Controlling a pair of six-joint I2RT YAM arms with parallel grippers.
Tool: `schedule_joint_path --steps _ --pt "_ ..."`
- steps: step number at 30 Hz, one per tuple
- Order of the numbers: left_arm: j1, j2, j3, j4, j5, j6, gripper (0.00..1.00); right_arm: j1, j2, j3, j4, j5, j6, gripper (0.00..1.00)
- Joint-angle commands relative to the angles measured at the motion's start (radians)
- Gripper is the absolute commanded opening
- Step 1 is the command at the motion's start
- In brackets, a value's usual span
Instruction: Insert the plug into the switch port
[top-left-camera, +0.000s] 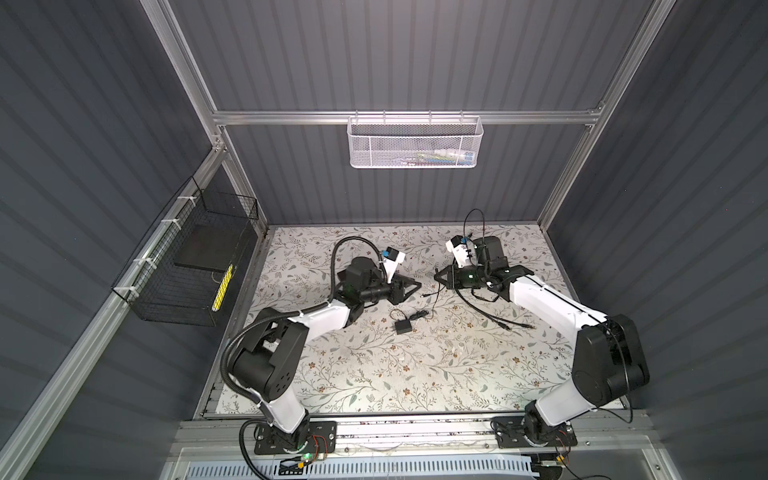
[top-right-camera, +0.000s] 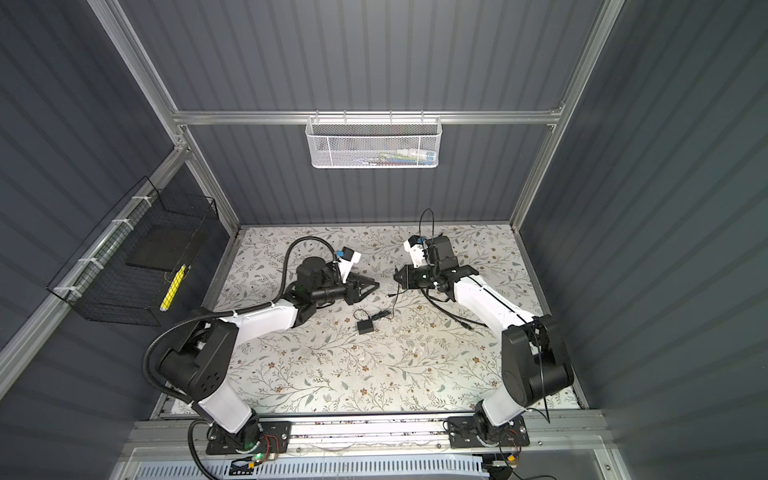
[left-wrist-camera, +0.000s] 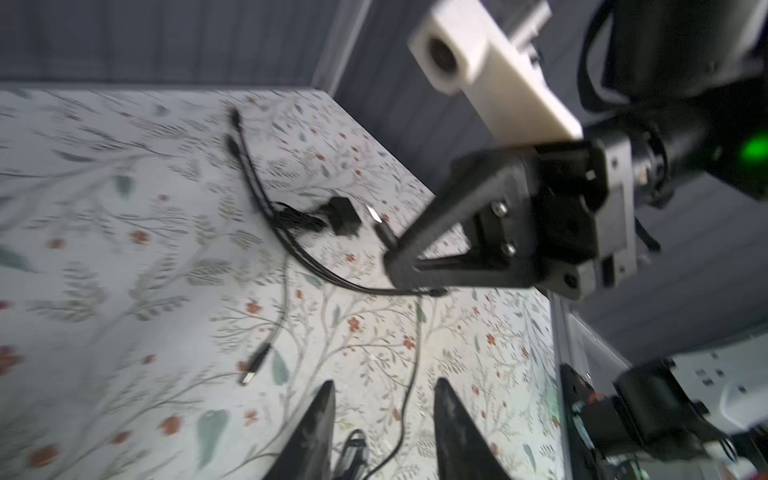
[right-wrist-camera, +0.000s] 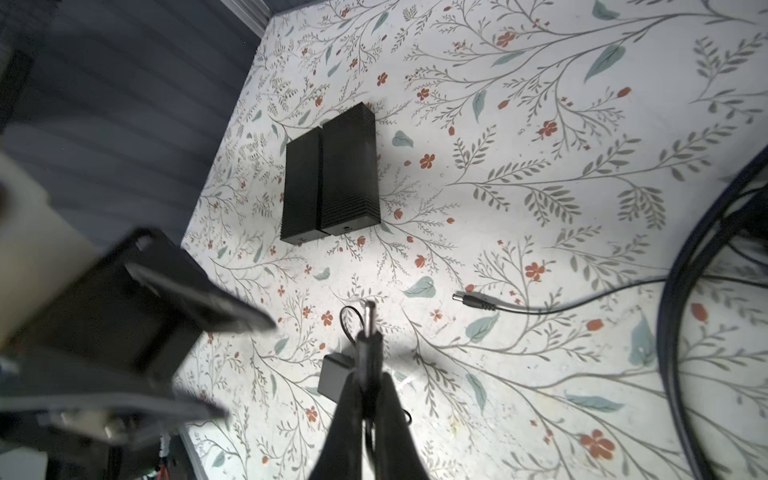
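The flowered table is filling the lower centre of both top views. The black box is lying flat on it, not showing in those views. The left gripper is standing released and empty. The right gripper is clenching the plug, whose long axis is pointing upward, not at the box's near end face. The socket is sitting there, well apart; by my judgement, the approach is falling to the right gripper.
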Motion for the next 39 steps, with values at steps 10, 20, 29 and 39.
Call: schedule_joint_path --steps 10,20,29,39 --pt "0.247 0.047 0.148 -0.433 -0.443 0.032 0.39 0.229 0.201 0.239 -0.291 0.221 -0.271 0.00" --pt "0.265 0.059 0.104 -0.376 -0.181 0.020 0.39 0.328 0.285 0.328 -0.237 0.262 -0.227 0.00" --pt "0.192 -0.094 -0.111 -0.116 0.097 -0.071 0.39 0.291 0.190 0.268 0.010 0.279 0.017 0.00" --pt "0.056 -0.060 -0.224 0.250 0.088 -0.245 0.40 0.281 0.169 0.218 0.074 0.292 0.144 0.01"
